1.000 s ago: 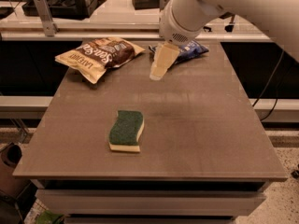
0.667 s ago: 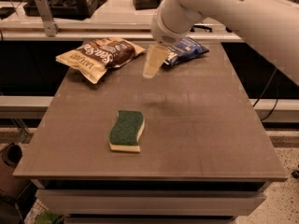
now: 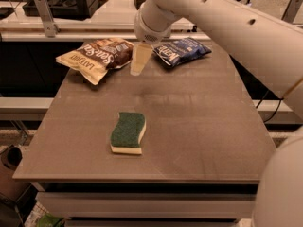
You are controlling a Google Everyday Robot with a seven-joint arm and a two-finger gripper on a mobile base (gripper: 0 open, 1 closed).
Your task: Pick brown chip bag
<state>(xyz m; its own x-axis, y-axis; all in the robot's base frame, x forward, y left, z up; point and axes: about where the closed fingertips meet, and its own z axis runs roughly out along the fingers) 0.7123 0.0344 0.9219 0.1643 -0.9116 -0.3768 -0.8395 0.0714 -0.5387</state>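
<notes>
Brown chip bag lay flat at approx. 11 o'clock on the table, near the far-left corner. Its tan-yellow end pointed toward 7 o'clock, and the dark brown part w/ white script toward 1 o'clock. Nothing gripped it.

Gripper hung at 12 o'clock from table centre, pointing down, just beside the bag's dark end on its 3 o'clock side. It sat btwn that bag and the blue chip bag, which lay at approx. 1 o'clock. Couldn't tell if the gripper was spread or pressed together; it read as one pale tan shape. It touched neither the brown bag nor the tabletop.

White arm came in from the 3 o'clock side, high over the table.

Green-topped sponge w/ yellow underside lay at approx. 7 o'clock from centre, well apart from both bags.
</notes>
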